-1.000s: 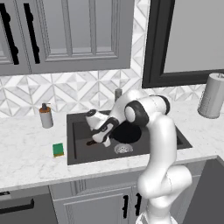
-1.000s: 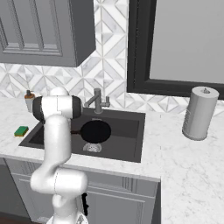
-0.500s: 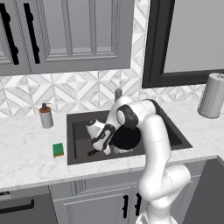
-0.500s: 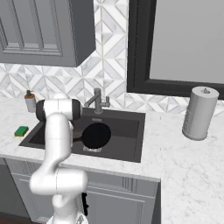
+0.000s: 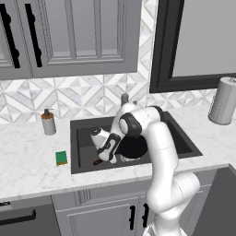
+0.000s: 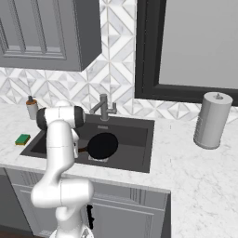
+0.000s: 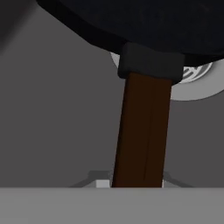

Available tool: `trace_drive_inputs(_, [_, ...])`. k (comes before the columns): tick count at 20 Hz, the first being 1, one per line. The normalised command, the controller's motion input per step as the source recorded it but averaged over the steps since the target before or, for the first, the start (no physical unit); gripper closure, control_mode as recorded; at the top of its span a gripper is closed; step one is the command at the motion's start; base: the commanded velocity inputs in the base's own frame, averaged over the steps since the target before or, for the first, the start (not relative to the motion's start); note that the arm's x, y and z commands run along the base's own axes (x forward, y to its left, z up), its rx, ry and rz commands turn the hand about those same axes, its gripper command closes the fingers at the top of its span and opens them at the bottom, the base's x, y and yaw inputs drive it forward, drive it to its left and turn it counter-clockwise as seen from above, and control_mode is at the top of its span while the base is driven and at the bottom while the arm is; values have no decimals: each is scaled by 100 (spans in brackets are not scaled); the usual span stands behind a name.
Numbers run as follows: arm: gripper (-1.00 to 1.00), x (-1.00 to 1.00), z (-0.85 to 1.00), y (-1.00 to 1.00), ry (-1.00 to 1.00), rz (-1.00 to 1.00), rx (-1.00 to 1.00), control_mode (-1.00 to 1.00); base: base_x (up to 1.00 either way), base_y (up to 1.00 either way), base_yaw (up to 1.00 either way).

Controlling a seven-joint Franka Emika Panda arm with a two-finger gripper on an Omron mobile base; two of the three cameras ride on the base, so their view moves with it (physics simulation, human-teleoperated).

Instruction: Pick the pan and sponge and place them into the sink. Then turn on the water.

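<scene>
my jaws are clamped on the brown handle of the pan (image 6: 103, 145), held low inside the sink (image 6: 139, 160), sponge (image 5: 61, 157) on the surface beside the sink's left edge.

Matt black pan (image 6: 102, 145), brown wooden handle (image 7: 142, 131); veined marble counter (image 5: 32, 159).

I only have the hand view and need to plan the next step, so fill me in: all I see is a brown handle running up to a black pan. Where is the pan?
Observer: The pan is down in the sink, over the drain.
Operator: And the sponge?
Observer: The sponge lies on the counter, left of the sink.
Operator: Water running?
Observer: No stream shows at the faucet.
</scene>
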Motion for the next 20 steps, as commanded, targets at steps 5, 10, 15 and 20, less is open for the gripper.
trace_drive_inputs(5, [100, -83, -85, 2, -17, -16, 0, -100, 0, 0, 0])
trace_drive_inputs(10, [-100, -50, -62, 19, -14, -18, 0, -100, 0, 0, 0])
trace_drive_inputs(15, [-100, -72, -38, 10, -24, -14, 0, -100, 0, 0, 0])
trace_drive_inputs(20, [-100, -100, -15, 17, -39, -10, 0, -100, 0, 0, 0])
